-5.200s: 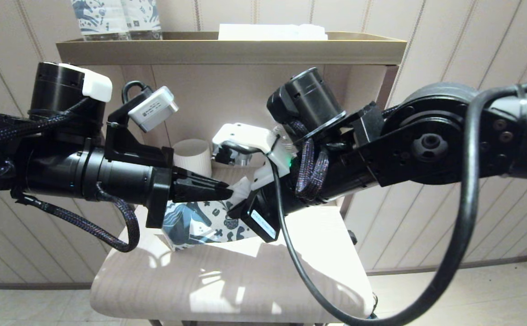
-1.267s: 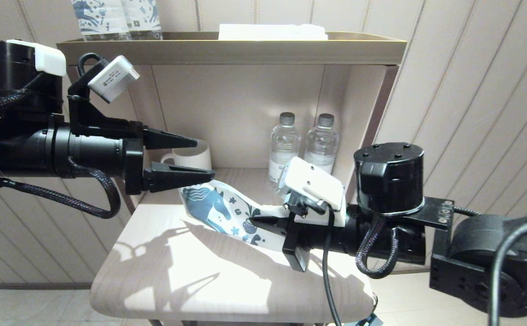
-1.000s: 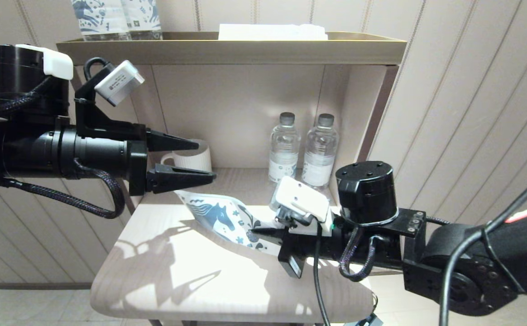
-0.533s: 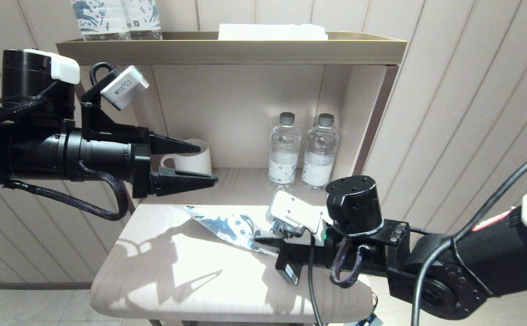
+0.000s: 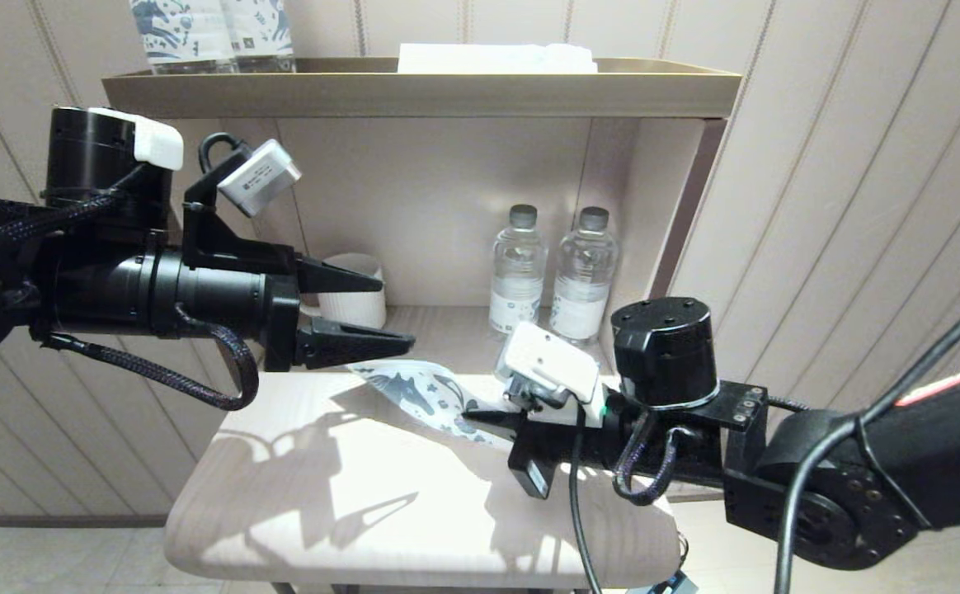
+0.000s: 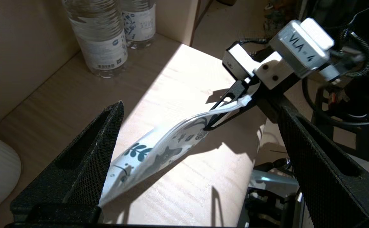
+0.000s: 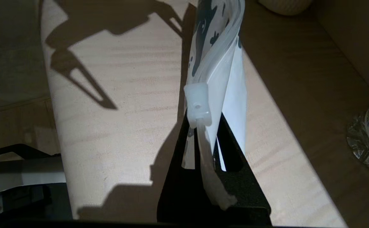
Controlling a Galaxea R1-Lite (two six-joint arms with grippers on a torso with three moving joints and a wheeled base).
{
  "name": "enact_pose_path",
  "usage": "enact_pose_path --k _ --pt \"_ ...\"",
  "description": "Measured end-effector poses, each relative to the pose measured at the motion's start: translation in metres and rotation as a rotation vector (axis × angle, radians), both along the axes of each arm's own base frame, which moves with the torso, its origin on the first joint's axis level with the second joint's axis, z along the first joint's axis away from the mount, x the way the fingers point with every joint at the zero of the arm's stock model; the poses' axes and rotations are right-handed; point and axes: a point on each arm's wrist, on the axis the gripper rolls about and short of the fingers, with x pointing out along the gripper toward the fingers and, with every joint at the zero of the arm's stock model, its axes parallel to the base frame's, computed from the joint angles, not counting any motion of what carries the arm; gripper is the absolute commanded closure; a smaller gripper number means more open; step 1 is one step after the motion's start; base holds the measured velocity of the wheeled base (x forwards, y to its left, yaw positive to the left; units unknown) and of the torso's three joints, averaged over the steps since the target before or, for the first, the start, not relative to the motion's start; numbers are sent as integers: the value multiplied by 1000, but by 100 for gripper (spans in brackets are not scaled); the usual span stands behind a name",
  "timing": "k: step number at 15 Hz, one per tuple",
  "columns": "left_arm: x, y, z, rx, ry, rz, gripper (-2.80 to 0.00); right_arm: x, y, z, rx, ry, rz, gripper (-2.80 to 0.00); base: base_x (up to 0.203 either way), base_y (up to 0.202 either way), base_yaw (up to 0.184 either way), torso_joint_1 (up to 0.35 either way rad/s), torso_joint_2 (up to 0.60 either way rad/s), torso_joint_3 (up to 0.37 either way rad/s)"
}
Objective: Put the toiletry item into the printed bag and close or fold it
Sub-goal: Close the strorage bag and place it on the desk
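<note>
The printed bag (image 5: 419, 391), white with a dark blue horse and flowers, hangs slanted just above the table. My right gripper (image 5: 473, 417) is shut on its end near the white zip slider (image 7: 198, 104). In the right wrist view the bag (image 7: 217, 60) runs away from the jaws. My left gripper (image 5: 397, 312) stands open just above the bag's free end, not touching it. In the left wrist view the bag (image 6: 159, 152) lies between the wide-open fingers (image 6: 89, 158), close to one of them. The toiletry item is out of view.
Two clear water bottles (image 5: 517, 272) stand at the back right of the lower shelf, and a white ribbed cup (image 5: 354, 295) stands behind the left gripper. The light wooden table (image 5: 348, 511) reaches forward with a rounded front edge. Overhead is a shelf tray (image 5: 414, 87) with more items.
The right gripper has lowered the bag so it lies flatter and nearer the table. The left gripper, still open, has moved right and down towards the bag's free end.
</note>
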Motion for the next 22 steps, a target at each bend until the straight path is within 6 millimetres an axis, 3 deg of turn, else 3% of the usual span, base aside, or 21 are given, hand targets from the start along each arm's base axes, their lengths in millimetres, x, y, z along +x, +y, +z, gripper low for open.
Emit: enact_pose_path --k 2,4,7,9,11,15,22 --pt "1 -1 -2 1 6 -5 -280 0 2 17 -3 12 27 0 0 0 0 0 0 0" --pt "1 -1 -2 2 5 -5 -280 2 3 48 -11 48 89 0 0 0 0 0 0 0" --pt "-2 0 0 -1 0 -7 -280 6 -11 101 -47 111 197 0 0 0 0 0 0 0" --pt "-4 1 2 -5 -8 -9 -280 8 -21 122 -97 156 257 0 0 0 0 0 0 0" --pt "-8 3 5 -9 -16 -8 -280 17 -25 124 -174 182 289 0 0 0 0 0 0 0" --pt "-12 4 11 -18 -35 -10 -280 44 -19 108 -321 115 247 0 0 0 0 0 0 0" --pt "-14 6 19 -40 -60 -38 -280 39 15 105 -506 -60 195 0 0 0 0 0 0 0"
